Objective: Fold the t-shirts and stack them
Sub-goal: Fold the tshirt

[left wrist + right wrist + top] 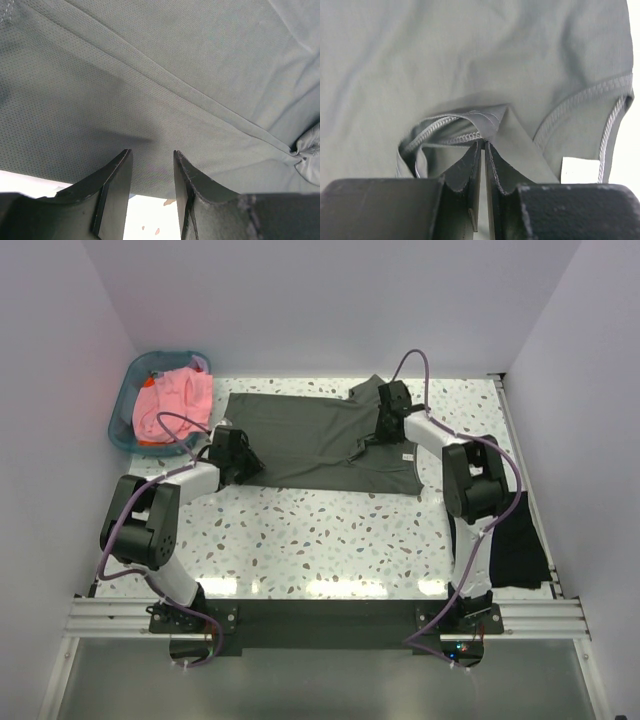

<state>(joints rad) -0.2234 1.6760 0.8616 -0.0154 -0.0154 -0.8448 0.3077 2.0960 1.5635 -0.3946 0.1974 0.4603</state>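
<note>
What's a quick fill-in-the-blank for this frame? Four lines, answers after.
1. The salmon-pink t-shirt lies ___ the teal basket.
2. The right gripper has its jaws ___ on a fold of the olive-grey t-shirt.
3. The left gripper has its jaws ___ at that shirt's edge, nothing between them.
4. The black t-shirt lies on the ___ arm's side of the table.

Answers: in; shut; open; right

Olive-grey t-shirt (300,435) spread flat, pink t-shirt (175,400) in teal basket (122,416), black t-shirt (520,545) far right
</note>
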